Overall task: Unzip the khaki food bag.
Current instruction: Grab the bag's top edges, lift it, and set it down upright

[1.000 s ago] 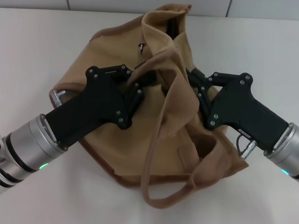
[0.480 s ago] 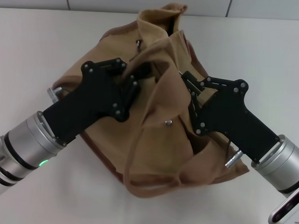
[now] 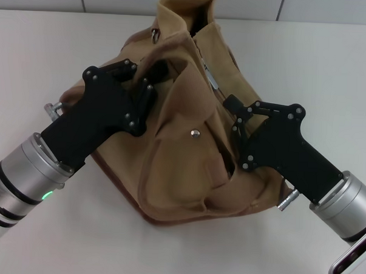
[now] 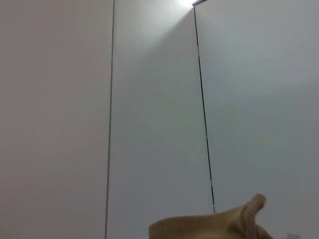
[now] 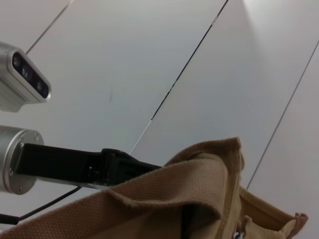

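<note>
The khaki food bag point(image 3: 182, 149) lies slumped on the white table, its silver snap point(image 3: 196, 133) facing up. Its zipper point(image 3: 209, 74) runs along the top towards the far end. My left gripper point(image 3: 150, 86) is shut on a fold of fabric at the bag's upper left side. My right gripper point(image 3: 230, 105) is shut at the near end of the zipper line, and the silver pull shows just outside its fingers. In the right wrist view the bag's canvas point(image 5: 174, 199) fills the lower part, with the left gripper's black body point(image 5: 89, 167) behind it. The left wrist view catches only a tip of the bag point(image 4: 219, 224).
The white table point(image 3: 319, 70) lies bare around the bag, ending at a grey panelled wall point(image 3: 177, 0) just behind it. A metal ring point(image 3: 156, 33) hangs at the bag's far end.
The left gripper has dragged the bag's top left and away, and the loose handle loop at the front now lies against the bag. The right gripper has drawn back towards me, exposing more zipper.
</note>
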Controlling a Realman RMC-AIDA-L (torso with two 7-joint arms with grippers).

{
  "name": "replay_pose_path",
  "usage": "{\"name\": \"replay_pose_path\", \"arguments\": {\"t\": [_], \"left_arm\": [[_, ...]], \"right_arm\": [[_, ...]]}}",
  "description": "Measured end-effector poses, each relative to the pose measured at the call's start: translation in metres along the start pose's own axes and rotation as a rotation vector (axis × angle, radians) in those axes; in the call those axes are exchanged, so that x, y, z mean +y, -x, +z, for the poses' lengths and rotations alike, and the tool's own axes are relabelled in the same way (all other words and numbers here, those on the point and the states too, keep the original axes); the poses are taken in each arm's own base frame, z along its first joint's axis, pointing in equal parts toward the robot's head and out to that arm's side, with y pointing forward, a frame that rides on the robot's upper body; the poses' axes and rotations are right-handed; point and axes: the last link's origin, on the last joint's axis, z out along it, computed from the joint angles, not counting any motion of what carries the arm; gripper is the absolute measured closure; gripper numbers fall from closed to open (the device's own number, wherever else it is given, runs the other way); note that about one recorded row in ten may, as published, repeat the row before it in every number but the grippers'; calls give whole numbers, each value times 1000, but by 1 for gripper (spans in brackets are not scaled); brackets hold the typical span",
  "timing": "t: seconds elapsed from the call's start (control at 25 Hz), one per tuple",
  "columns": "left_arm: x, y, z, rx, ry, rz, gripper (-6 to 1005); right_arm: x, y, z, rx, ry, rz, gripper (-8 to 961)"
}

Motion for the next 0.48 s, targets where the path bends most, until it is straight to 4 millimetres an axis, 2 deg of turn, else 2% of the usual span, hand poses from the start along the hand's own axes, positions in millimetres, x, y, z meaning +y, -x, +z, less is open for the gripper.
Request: {"name": "replay_pose_path", "arguments": {"t": [0.48], "left_arm": [[1, 1, -1, -6, -2, -3, 925]], "right_arm": [[-8, -5, 0, 39, -91, 112, 921]]}}
